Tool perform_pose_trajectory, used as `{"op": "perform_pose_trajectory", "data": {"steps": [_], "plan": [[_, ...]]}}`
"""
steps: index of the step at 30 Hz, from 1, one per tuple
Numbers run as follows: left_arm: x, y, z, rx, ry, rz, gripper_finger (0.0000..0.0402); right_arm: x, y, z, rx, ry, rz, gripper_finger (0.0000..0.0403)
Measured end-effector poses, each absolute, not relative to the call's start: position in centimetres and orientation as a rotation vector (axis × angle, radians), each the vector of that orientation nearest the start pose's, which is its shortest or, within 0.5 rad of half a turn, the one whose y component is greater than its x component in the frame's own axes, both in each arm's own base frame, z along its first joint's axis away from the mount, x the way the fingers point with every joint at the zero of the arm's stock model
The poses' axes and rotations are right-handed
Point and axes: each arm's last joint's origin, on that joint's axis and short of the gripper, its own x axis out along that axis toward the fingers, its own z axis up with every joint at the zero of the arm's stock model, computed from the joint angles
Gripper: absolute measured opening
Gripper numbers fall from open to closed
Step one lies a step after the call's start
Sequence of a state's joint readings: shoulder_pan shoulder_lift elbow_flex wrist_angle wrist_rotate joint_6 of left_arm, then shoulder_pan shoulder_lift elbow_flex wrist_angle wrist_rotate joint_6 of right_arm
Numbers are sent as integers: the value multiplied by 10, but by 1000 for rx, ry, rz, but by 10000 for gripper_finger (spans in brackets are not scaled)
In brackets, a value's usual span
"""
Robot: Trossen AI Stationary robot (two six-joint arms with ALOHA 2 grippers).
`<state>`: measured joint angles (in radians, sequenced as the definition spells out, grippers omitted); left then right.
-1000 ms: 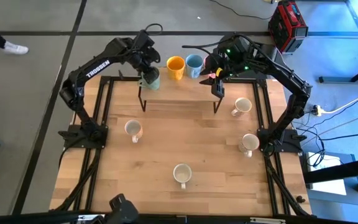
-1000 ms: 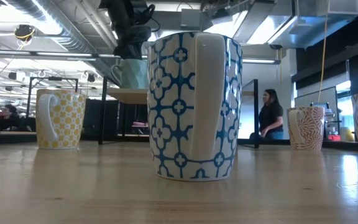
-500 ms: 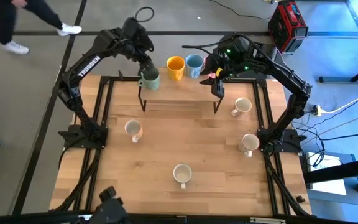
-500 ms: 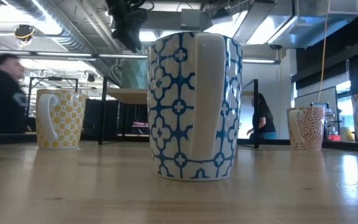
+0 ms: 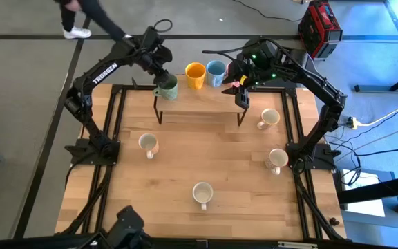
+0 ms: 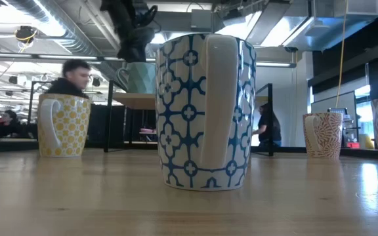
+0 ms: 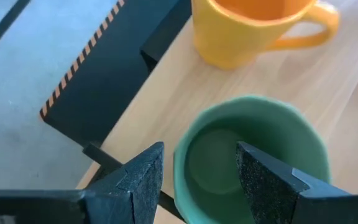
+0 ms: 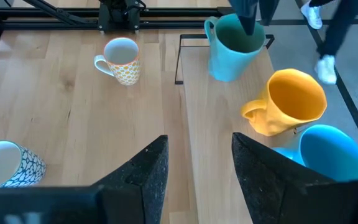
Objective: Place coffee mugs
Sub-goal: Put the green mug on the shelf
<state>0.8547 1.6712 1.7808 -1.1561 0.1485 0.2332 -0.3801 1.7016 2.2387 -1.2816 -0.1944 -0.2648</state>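
Now we see the left gripper point(image 5: 159, 77) open, one finger inside the green mug point(image 5: 167, 87) at upper centre; lifting crookedly could tip it off the shelf point(image 5: 199, 100).

The floor point(image 5: 33, 104) around the wooden table point(image 5: 213, 159) is grey with dark lines. A red box point(image 5: 320, 28) sits on it near some cables point(image 5: 365, 131). Pipes point(image 6: 51, 33) and long lights point(image 6: 64, 58) hang from the ceiling. A person point(image 6: 67, 78) walks behind.
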Motion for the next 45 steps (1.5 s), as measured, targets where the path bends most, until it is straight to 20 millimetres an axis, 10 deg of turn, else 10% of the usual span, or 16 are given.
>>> {"op": "perform_pose_trajectory", "data": {"steps": [12,28,45], "plan": [[225,249,342,-313,1035,502,180,285,-108,477,-43,730,-81,168],[231,251,341,-325,989,554,20,286,-108,478,-48,715,-83,168],[235,249,352,-500,901,780,22,286,-109,478,-71,726,-112,168]]}}
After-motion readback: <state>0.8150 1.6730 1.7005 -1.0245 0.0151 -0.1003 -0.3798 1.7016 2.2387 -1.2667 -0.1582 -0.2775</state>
